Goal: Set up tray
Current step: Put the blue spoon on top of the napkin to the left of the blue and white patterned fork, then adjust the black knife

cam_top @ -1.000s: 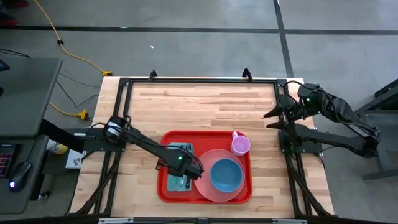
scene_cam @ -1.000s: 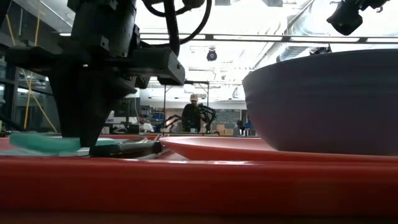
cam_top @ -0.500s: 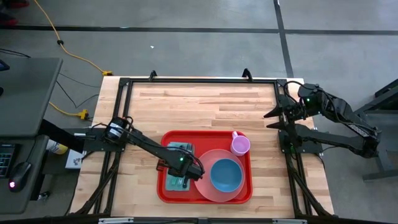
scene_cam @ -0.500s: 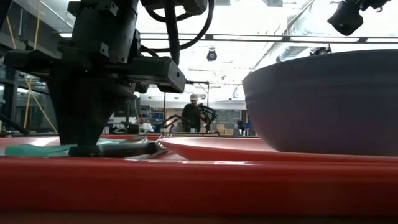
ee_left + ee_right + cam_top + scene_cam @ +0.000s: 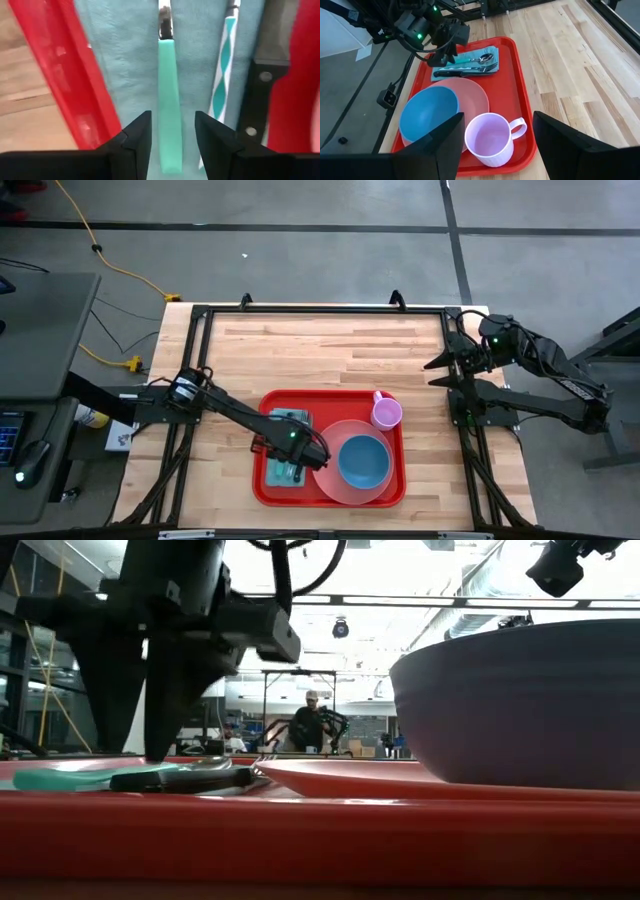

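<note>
Left pincer (image 5: 172,132) over cutlery in the large red plastic rectangular tray (image 5: 263,488).
Its fingers stand parted, astride the mint-green-handled utensil (image 5: 169,100), gripping nothing; right pincer (image 5: 497,131) waits half open beside the table (image 5: 330,355).

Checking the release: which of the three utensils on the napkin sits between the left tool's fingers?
The solid teal-handled utensil, in the open left tool; the striped-handled one and the black-handled knife lie beside it.

From above we see the worktop (image 5: 330,350) evenly lit, with soft, faint shadows. At worktop height, bright ceiling lights glare behind the left arm, leaving it a dark silhouette; the bowl (image 5: 520,705) looms dim and soft, and the tray (image 5: 300,835) rim is blurred. Our left wrist view is blurred only at the edges. The right wrist view is bright and clear.
</note>
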Tool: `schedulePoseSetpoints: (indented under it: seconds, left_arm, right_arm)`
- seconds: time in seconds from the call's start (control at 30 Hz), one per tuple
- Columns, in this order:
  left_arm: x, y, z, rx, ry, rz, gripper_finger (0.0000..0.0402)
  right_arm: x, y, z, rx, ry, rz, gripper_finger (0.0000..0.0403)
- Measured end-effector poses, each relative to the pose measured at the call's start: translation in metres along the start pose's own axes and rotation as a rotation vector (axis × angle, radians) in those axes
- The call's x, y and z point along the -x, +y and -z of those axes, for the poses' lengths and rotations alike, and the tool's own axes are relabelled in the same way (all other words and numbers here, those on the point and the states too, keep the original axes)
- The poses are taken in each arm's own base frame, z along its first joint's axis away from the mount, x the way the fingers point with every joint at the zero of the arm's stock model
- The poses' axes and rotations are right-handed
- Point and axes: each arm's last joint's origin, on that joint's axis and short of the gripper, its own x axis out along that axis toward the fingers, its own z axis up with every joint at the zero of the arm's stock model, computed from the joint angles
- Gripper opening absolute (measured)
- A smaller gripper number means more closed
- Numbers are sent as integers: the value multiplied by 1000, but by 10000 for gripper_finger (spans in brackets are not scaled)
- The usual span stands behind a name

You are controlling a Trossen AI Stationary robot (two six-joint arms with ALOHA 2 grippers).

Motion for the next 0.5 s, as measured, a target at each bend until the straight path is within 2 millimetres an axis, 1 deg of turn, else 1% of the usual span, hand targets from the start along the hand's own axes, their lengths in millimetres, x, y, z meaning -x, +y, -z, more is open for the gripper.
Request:
schedulePoseSetpoints:
  seconds: [0.13, 0.2, 0.37, 0.5]
  left_arm:
    - [17, 1, 0, 1, -21, -30, 163]
    - [29, 1, 0, 2, -48, -43, 155]
    - [59, 3, -4, -33, -178, -52, 130]
    - [66, 1, -12, -42, -245, -21, 110]
  right_arm:
    - [0, 0, 0, 6, 0, 0, 213]
    - [0, 0, 0, 9, -2, 0, 213]
    - [0, 0, -2, 17, -16, 0, 213]
    - [0, 0, -3, 21, -24, 1, 213]
